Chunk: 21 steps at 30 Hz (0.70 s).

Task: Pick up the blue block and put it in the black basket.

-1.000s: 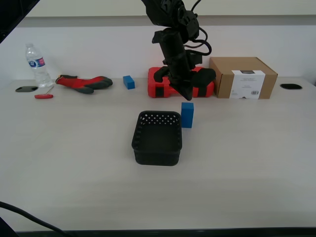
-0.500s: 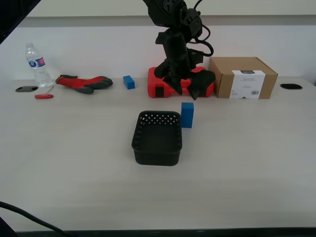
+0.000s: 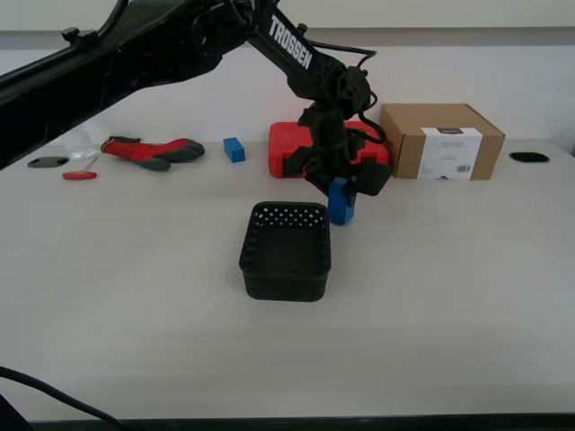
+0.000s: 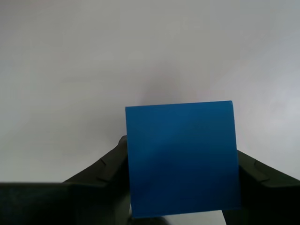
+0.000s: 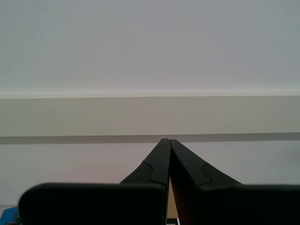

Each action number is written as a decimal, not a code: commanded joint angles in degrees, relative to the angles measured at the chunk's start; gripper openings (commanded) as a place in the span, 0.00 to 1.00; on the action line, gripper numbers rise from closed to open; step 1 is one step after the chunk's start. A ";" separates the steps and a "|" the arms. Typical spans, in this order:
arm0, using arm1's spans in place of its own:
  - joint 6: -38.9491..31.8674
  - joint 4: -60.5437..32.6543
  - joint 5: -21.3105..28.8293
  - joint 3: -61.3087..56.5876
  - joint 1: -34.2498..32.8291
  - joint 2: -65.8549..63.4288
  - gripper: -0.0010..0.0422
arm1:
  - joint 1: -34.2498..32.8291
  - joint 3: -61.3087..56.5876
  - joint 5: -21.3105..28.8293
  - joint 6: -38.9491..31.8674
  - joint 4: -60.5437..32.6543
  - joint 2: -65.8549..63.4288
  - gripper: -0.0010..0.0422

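Observation:
The blue block (image 3: 340, 206) is held slightly above the table, just beyond the far right corner of the black basket (image 3: 284, 285). My first gripper (image 3: 343, 187) has come down over the block, with one finger on each side, closed on the block. In the first wrist view the block's top face (image 4: 183, 159) fills the space between the fingers (image 4: 108, 165). My second gripper (image 5: 165, 140) is shut and empty, pointing at a pale wall; it does not show in the exterior view.
Behind the block lie a red tool case (image 3: 289, 148) and a cardboard box (image 3: 442, 140). A smaller blue cube (image 3: 234, 149), red-and-grey gloves (image 3: 153, 150), a red screwdriver (image 3: 79, 175) and a half-hidden bottle (image 3: 79, 139) sit at the back on the exterior view's left.
My first gripper opened above the block, then came down so its fingers straddle it. The arm now stretches in from the exterior view's left. The block has been lifted a little and tilted; the basket has not moved.

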<state>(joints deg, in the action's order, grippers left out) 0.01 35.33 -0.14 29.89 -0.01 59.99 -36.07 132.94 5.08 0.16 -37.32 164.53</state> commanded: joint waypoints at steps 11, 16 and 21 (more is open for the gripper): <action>-0.02 0.11 0.00 0.11 0.00 0.00 0.02 | 0.13 1.70 -5.11 -14.16 -20.50 -17.68 0.02; -0.02 0.02 0.00 0.11 0.00 0.00 0.02 | 0.46 -2.16 -9.18 -15.82 -28.74 -18.18 0.02; -0.02 0.04 0.00 0.11 0.00 0.00 0.02 | 0.42 -16.72 -1.86 -16.13 -28.09 -18.21 0.02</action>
<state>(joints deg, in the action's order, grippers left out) 0.01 35.14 -0.14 29.89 0.01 59.99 -35.66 118.76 0.67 -15.46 -65.34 146.32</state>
